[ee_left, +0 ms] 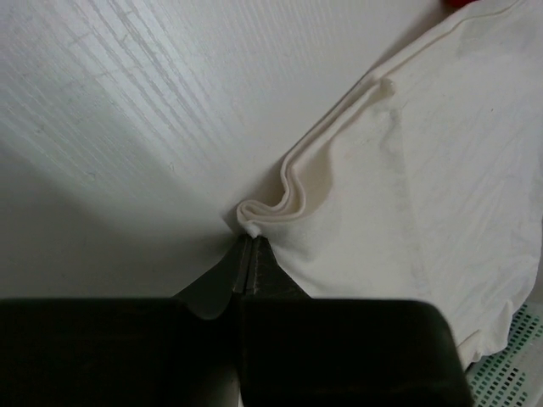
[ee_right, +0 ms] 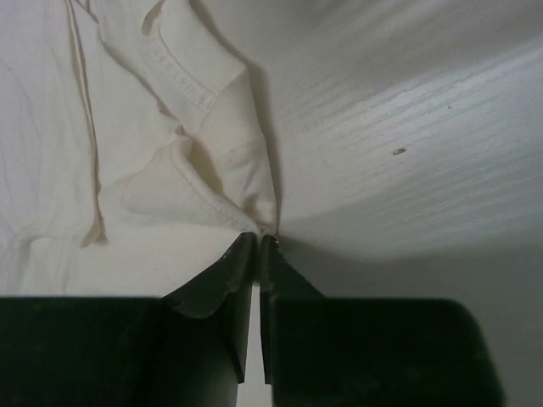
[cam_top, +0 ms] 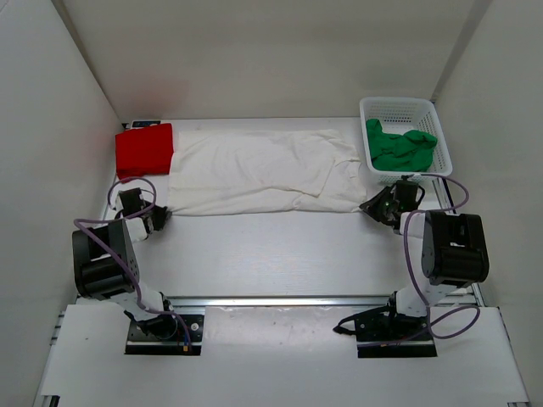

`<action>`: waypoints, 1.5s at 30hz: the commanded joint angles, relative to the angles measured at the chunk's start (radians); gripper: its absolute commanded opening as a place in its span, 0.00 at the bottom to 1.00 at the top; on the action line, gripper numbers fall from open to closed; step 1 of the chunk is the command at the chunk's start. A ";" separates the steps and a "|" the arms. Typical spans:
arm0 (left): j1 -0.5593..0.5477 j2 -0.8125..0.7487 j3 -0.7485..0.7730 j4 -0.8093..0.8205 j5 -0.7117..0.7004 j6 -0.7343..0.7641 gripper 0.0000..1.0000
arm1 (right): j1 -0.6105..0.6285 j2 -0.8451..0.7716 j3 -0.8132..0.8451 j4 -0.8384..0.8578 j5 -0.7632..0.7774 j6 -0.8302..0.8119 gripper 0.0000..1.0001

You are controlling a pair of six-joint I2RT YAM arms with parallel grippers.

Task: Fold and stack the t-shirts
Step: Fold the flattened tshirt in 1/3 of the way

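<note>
Top external view records the plain white cloth t-shirt (cam_top: pixel 254 170) spread flat and lengthwise across the far half of the white tabletop (cam_top: pixel 271 254). It is lightly creased, with a sleeve folded over near its right end. Its near-left corner meets the left gripper (cam_top: pixel 159 214), and its near-right corner meets the right gripper (cam_top: pixel 371 206). Left wrist view: black jaws pressed together with no gap, and a rolled fold of the white hem pinched at their tips. Right wrist view: jaws drawn in to a narrow slit, the stitched hem of the white shirt caught at the tips, and cloth bunched just beyond. The bright red cloth t-shirt (cam_top: pixel 144 150) lies folded into a square at the far-left corner of the tabletop, just beside the white shirt's left end. The green cloth t-shirt (cam_top: pixel 400 146) sits crumpled inside the white plastic mesh basket (cam_top: pixel 399 106) at the far-right corner, just beside the white shirt's right end.
</note>
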State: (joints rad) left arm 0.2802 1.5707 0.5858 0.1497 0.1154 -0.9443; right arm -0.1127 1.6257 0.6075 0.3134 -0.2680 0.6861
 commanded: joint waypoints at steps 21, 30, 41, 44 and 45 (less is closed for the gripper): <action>-0.015 -0.367 0.826 -0.720 0.156 0.335 0.00 | 0.221 -0.713 0.441 -0.652 0.338 -0.187 0.00; 0.036 -0.275 1.244 -0.829 0.291 0.243 0.00 | 0.427 -0.499 1.176 -0.933 0.490 -0.339 0.00; -0.027 -0.072 1.100 -0.763 0.205 0.291 0.00 | 0.200 -0.014 1.494 -0.976 0.095 -0.346 0.00; -0.059 0.020 1.114 -0.753 0.187 0.300 0.00 | 0.186 0.100 1.534 -0.965 0.079 -0.353 0.00; -0.062 0.053 1.123 -0.750 0.178 0.305 0.00 | 0.180 0.159 1.576 -0.981 0.064 -0.353 0.00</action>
State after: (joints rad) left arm 0.2409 1.6108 1.6886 -0.6216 0.3374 -0.6655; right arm 0.0959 1.7138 2.1185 -0.6338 -0.1417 0.3500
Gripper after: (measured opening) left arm 0.066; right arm 0.031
